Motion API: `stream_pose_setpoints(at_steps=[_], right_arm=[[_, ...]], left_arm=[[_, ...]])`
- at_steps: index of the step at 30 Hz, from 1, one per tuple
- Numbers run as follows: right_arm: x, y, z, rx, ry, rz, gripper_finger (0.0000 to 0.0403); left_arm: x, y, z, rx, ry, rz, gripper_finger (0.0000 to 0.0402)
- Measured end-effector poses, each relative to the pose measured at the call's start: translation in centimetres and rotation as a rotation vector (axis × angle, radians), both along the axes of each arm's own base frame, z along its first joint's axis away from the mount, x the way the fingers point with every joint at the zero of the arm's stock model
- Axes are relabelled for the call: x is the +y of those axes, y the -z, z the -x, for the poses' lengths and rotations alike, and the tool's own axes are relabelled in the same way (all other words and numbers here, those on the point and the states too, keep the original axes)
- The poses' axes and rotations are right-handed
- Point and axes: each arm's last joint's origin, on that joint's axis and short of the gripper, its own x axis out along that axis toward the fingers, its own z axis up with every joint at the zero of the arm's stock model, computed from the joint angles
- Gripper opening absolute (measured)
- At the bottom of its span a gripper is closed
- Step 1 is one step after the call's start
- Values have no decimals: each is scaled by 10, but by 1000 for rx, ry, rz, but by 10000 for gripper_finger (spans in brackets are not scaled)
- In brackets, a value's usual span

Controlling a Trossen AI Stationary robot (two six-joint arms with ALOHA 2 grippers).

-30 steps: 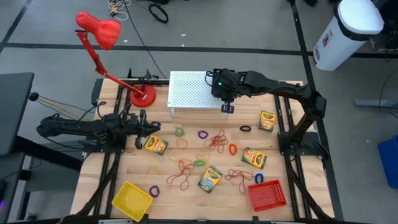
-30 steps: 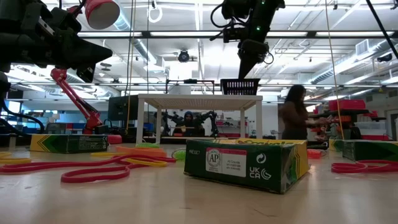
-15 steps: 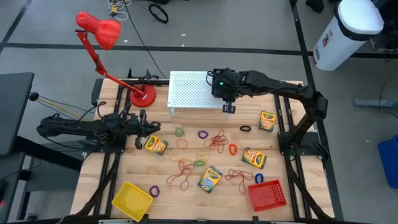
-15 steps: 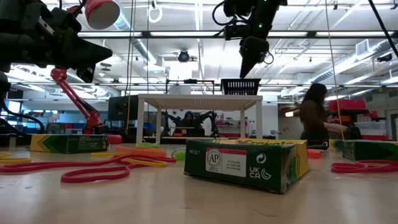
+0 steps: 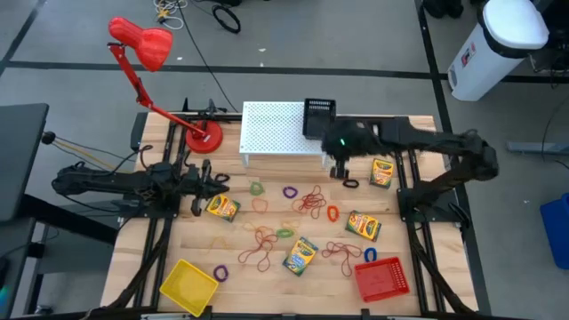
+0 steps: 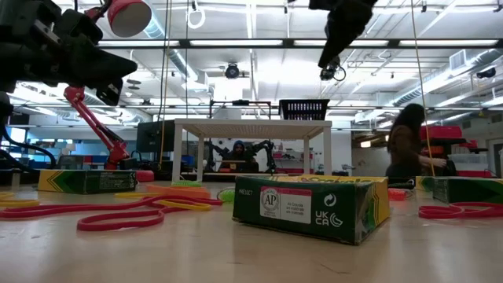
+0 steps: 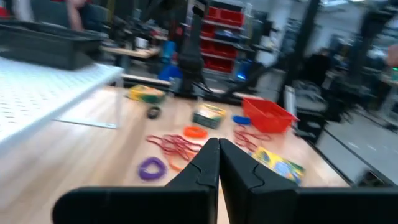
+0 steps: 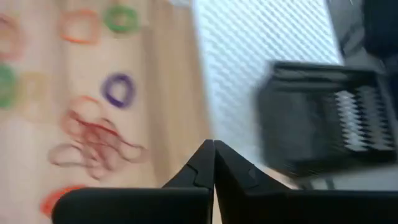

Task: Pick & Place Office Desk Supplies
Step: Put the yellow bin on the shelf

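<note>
Right gripper, jaws clenched and empty, hangs beside the white rack; next, crayon boxes need collecting.

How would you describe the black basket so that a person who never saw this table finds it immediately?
Find the white perforated rack at the table's far edge, beside the red desk lamp. The black basket stands on the rack's right end. It is the only black, slatted container; the yellow tray and red tray lie at the near edge.
</note>
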Motion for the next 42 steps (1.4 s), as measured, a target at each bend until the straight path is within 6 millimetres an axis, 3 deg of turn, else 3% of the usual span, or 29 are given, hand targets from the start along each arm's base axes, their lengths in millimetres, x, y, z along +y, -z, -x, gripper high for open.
stream_pose_setpoints(at_steps=[6,11,16,28,36,42], right_arm=[[40,47,9,-281,-62,-123,5],[67,90,11,-492,-105,-144,6],[78,115,18,-642,-65,-134,5],[80,118,21,-639,-81,-127,3],[80,120,21,-620,-85,-114,6],[80,120,21,-618,-91,-107,4]], left_arm=[[-3,4,-4,65,79,-2,5],[-11,-10,-13,97,141,19,4],[-26,-28,-25,226,204,57,3],[-91,-61,-51,810,354,209,47],[-146,-61,-53,1183,340,273,105],[-171,-45,-52,1308,310,211,155]])
